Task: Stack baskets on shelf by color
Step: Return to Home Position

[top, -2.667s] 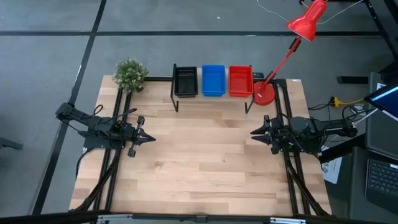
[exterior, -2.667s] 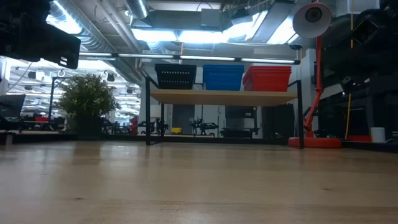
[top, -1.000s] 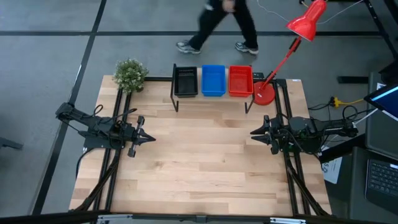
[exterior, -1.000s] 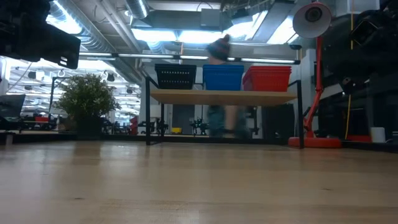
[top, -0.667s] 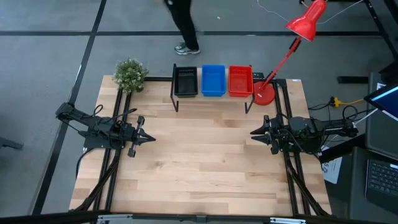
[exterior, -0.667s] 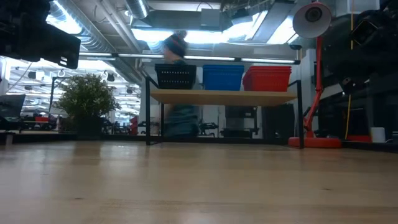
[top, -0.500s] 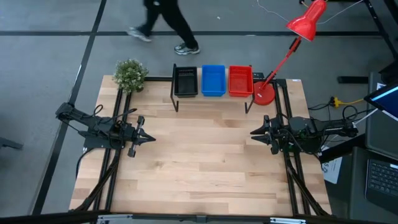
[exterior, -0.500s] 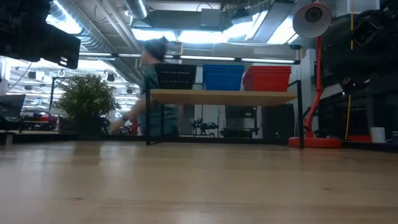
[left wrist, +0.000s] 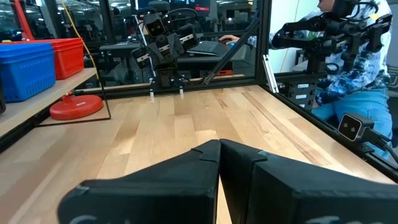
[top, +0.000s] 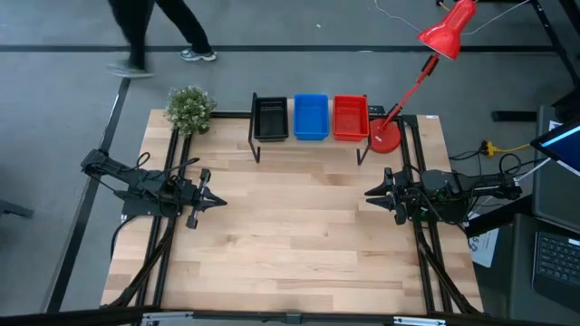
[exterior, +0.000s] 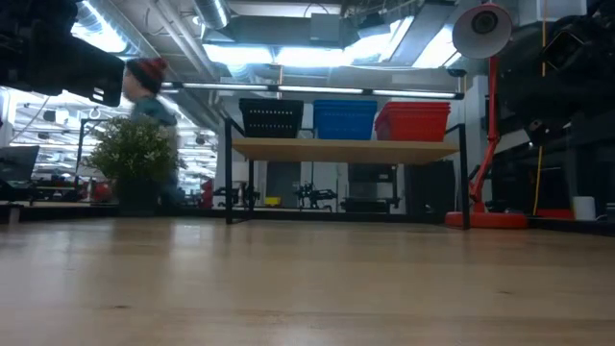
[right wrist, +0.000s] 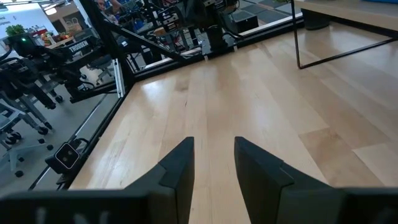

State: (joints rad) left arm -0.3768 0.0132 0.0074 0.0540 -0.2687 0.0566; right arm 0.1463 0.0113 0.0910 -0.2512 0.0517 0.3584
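The shelf [exterior: 346, 150] stands at the table's far edge on thin black legs. On its board the baskets rest on their bottoms side by side by colour: black [top: 270, 119], blue [top: 311, 117], red [top: 351, 118]. My left gripper [top: 220, 202] waits at the table's left side, shut and pointing level toward the right; its fingers [left wrist: 219, 155] meet with nothing between them. My right gripper [top: 370, 192] waits at the right side, open, pointing toward the left; the gap [right wrist: 214, 152] between its fingers is empty. Both are well short of the shelf.
A small potted plant [top: 190, 109] stands at the far left corner. A red desk lamp's base [top: 384, 136] sits right of the shelf, its head [top: 446, 32] beyond the table. A person [top: 149, 27] walks on the floor past the far edge. Bare wooden tabletop [top: 299, 235] lies between the arms.
Both arms have kept still and the baskets have not moved. A person has walked along the floor beyond the table's far edge, from behind the shelf toward the left, past the plant.
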